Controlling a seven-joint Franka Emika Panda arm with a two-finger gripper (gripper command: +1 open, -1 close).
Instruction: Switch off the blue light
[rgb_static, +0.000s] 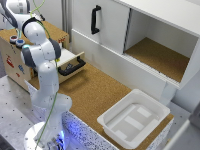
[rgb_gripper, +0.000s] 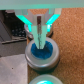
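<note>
Exterior view first: white robot arm (rgb_static: 42, 75) stood on a pedestal (rgb_static: 47, 140) at the counter's near corner, with a violet-blue glow at the pedestal's base. Arm bent over toward a wooden box (rgb_static: 15, 55) on the exterior view's left. Small round buttons sat on the box's top edge: blue light (rgb_static: 19, 42) was deep blue, and a darker reddish button (rgb_static: 11, 40) sat just beside it. Claw itself was hidden behind the arm's upper links in this view. An open drawer (rgb_static: 72, 64) with a black handle stuck out of the box toward the cork-covered counter (rgb_static: 92, 90). White tray (rgb_static: 134, 117) rested on the counter at the exterior view's right. Behind it stood a white cabinet (rgb_static: 145, 35), with a black handle (rgb_static: 95, 20) on its closed door and an open compartment floored in cork.

Wrist view: claw (rgb_gripper: 41, 40) hung right over the blue light (rgb_gripper: 43, 52), fingers (rgb_gripper: 39, 31) drawn close together into one narrow stem, tip reaching the dome's top; contact looked likely, blur made it hard to confirm. Dome showed deep blue in a grey ring. Second round button (rgb_gripper: 45, 80) sat partly cut off at the frame edge, colour unclear. Cork counter (rgb_gripper: 70, 35) showed beside them.
</note>
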